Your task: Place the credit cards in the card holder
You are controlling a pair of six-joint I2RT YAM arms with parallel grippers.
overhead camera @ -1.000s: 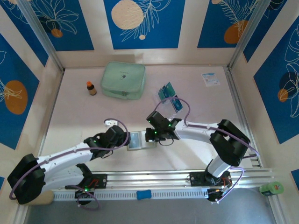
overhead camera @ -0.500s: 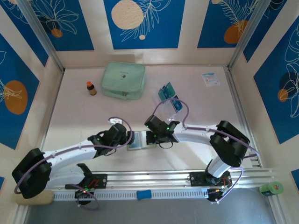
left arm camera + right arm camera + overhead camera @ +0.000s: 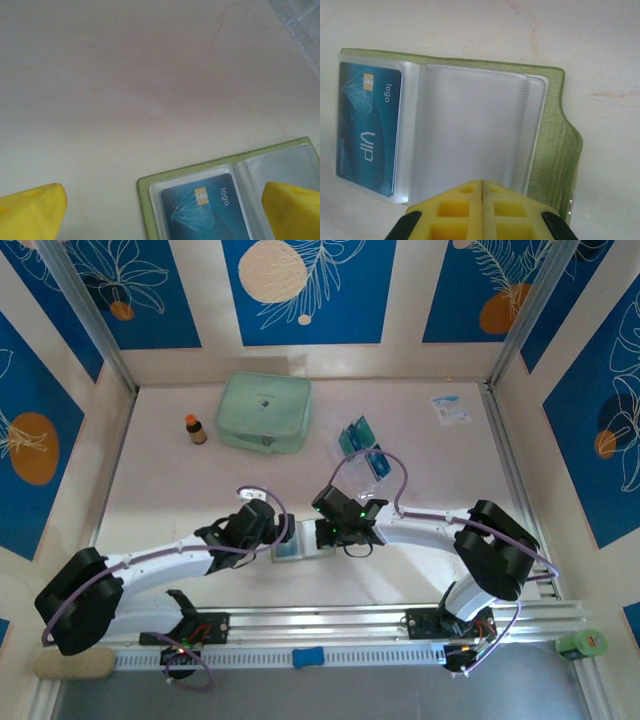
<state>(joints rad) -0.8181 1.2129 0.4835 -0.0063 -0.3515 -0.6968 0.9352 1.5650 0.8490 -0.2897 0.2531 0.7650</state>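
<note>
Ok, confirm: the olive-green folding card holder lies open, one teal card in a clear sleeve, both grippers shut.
Only the right gripper is shut; the left wrist view shows the left gripper open, jaws wide apart. The olive-green card holder does lie open with the teal card sleeved.

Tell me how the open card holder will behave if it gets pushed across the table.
The card holder lies flat and thin, so it would likely slide rather than tip. Its clear sleeves look soft and bowed, so probably floppy if lifted. The table looks smooth, so it may skid.
</note>
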